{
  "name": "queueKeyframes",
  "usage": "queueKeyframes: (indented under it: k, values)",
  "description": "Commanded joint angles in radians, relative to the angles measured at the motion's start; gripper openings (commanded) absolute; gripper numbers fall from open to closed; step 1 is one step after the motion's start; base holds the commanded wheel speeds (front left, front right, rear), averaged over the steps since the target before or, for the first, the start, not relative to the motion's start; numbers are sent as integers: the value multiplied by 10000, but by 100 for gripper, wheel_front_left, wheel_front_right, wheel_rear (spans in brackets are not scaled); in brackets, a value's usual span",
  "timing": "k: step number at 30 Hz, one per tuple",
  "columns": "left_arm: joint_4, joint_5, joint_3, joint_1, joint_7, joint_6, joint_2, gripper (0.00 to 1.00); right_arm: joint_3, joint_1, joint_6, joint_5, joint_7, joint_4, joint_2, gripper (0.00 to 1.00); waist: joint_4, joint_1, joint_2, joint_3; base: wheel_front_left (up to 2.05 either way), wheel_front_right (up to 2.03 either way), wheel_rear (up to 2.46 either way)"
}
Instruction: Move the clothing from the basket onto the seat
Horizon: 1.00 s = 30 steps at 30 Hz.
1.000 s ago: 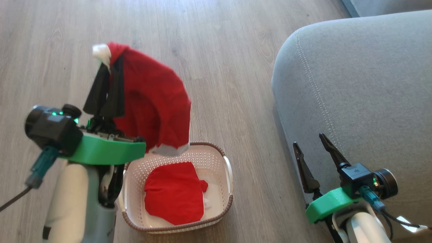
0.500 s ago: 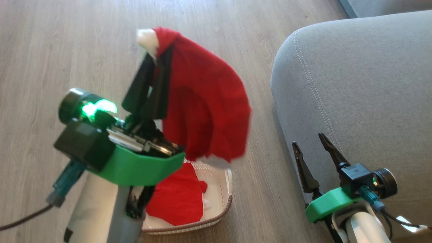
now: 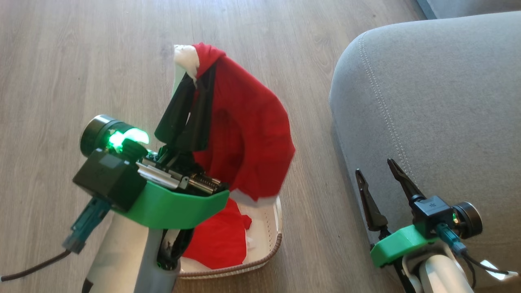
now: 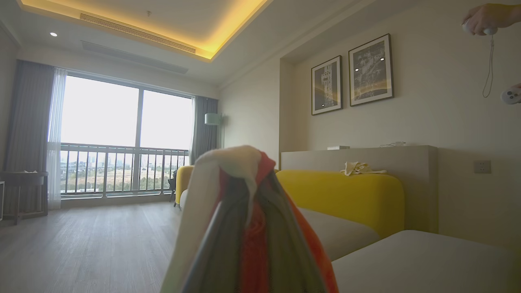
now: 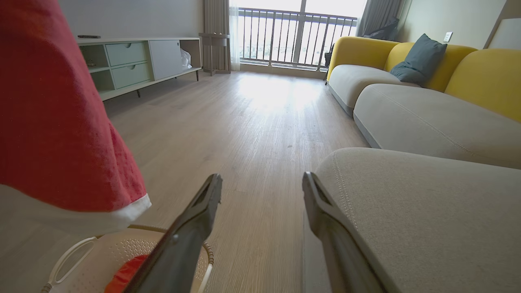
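One red garment [image 3: 248, 134] was clamped in the jaws of the left gripper [image 3: 201, 75] and draped down from their tips, its white hem hanging just above the basket [image 3: 272, 228]. The second garment [image 3: 222, 242] lay in the basket, below those jaws. The right gripper [image 3: 374, 167] was held with jaws apart and empty — the grey seat [image 3: 439, 101] just to their right, pale wood-plank floor [image 3: 81, 61] ahead. A balcony window [image 5: 301, 32] and a yellow-backed sofa [image 5: 480, 73] were seen far beyond them.
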<state>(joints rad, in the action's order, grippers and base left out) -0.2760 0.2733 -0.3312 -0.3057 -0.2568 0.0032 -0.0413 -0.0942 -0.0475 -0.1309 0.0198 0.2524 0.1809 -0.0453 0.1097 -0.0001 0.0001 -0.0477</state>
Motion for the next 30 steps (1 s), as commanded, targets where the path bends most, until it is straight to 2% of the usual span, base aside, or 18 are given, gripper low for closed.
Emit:
queueKeyframes:
  k: [1,10,13,18,24,25,30]
  values:
    - [-392,40,280,-481,-49,9,-90,0,-162,-218,2,71,94,-368,-49,100,-8,1,-1,-3,0,0,0]
    - [-339,-30,368,-492,-49,-1,-89,0,-238,-257,2,204,94,-447,-58,100,-4,1,-1,-77,0,0,0]
    - [-324,-58,407,-514,-49,-8,-89,0,-353,-385,2,317,94,-712,-252,100,37,1,-1,-135,0,0,0]
    - [-243,-57,403,-562,-49,-56,-89,0,-1154,-639,2,-33,94,-1467,-976,100,79,1,-1,-249,0,0,0]
    - [-161,-30,409,-641,-49,-109,-89,0,-2934,-1016,2,-952,94,-2709,-2332,100,73,1,-1,-391,0,0,0]
    - [-161,-30,409,-641,-49,-109,-89,0,-2934,-1016,2,-952,94,-2709,-2332,100,73,1,-1,-391,0,0,0]
    - [-127,-94,332,-686,-49,-160,-89,0,-3831,-1396,2,-1120,94,-3470,-3254,100,54,1,-1,-484,0,0,0]
